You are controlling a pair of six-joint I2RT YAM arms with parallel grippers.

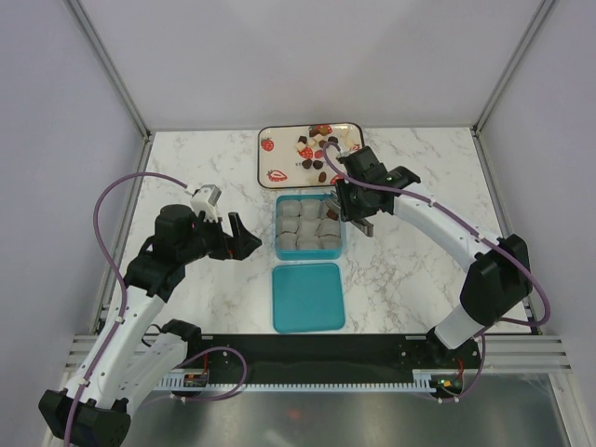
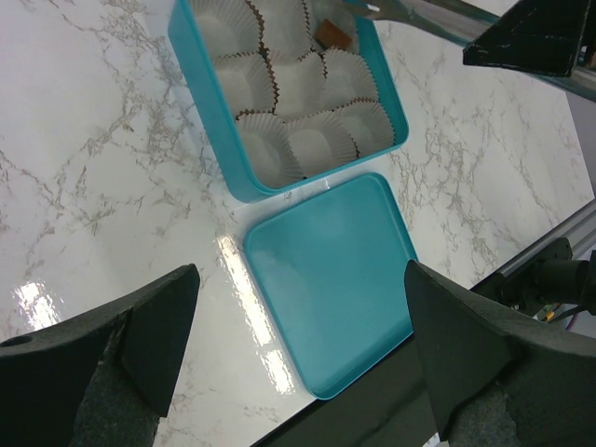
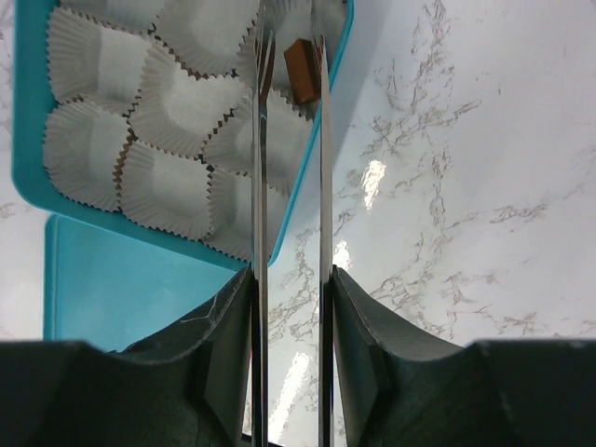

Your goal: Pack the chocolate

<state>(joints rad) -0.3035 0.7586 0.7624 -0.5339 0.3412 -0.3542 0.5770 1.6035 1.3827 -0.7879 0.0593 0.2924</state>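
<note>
The top external camera looks steeply down from above and behind the arm bases, far enough off to take in the whole tabletop [image 1: 410, 261]. The left wrist camera looks slantwise down past its own end effector [image 2: 300, 270] from some height. The right wrist camera looks along its end effector [image 3: 292, 37] from close above, and all three views share the teal box [image 1: 307, 255] and the lid [image 1: 308, 296].

From overhead the right gripper [image 1: 333, 212] hides the right rear corner of the box [image 1: 278, 229]; the candies [image 1: 317, 154] on the tray [image 1: 264, 158] are too small to count; in the right wrist view the gripper hides the lower part of the lid [image 3: 112, 279]; whether the fingers [image 3: 261, 186] touch the brown candy [image 3: 300, 71] is unclear.
</note>
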